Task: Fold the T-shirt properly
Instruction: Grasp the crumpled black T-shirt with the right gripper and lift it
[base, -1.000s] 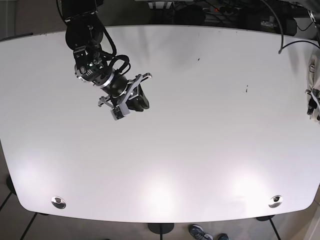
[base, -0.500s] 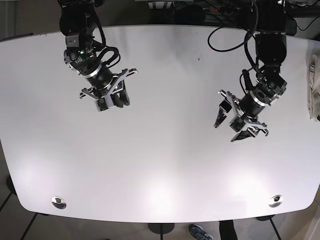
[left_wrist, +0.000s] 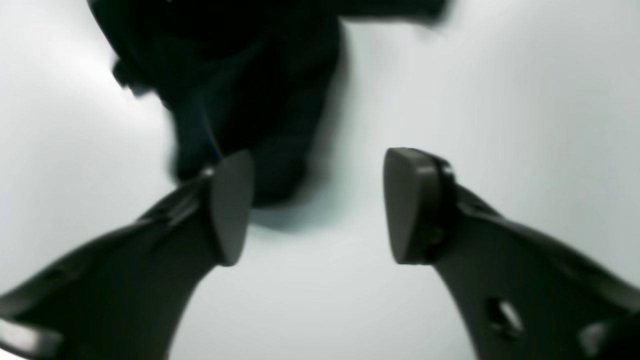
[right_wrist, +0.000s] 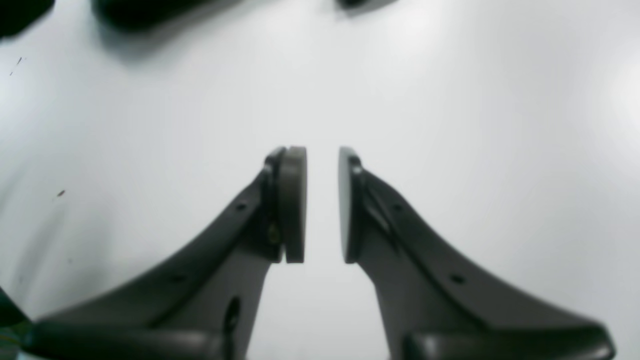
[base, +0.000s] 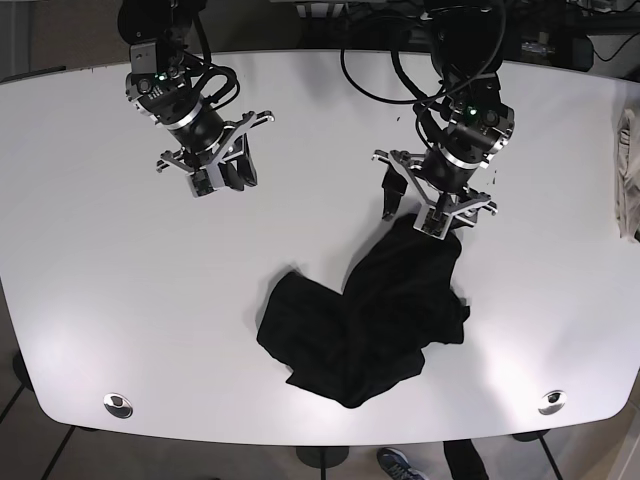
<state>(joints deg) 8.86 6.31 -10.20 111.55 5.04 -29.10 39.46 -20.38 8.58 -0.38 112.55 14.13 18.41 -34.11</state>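
In the left wrist view the left gripper (left_wrist: 315, 205) has its jaws spread wide with nothing between them, and a blurred black T-shirt (left_wrist: 240, 90) lies on the white table (left_wrist: 525, 100) just beyond the jaw on the left, so the cloth sits ahead and slightly left of the opening. In the right wrist view the right gripper (right_wrist: 322, 205) shows its jaws nearly together, a narrow gap left, holding nothing over bare table (right_wrist: 475, 125); the shirt's edge shows ahead, at the top of the view. In the base view the T-shirt (base: 370, 320) is a crumpled heap at the near middle of the table (base: 100, 300), its long axis running from near left to far right. The left gripper (base: 432, 200) hangs at the far right end, well above it, while the right gripper (base: 215, 170) is well apart at the far left, so the left arm is clearly the nearer.
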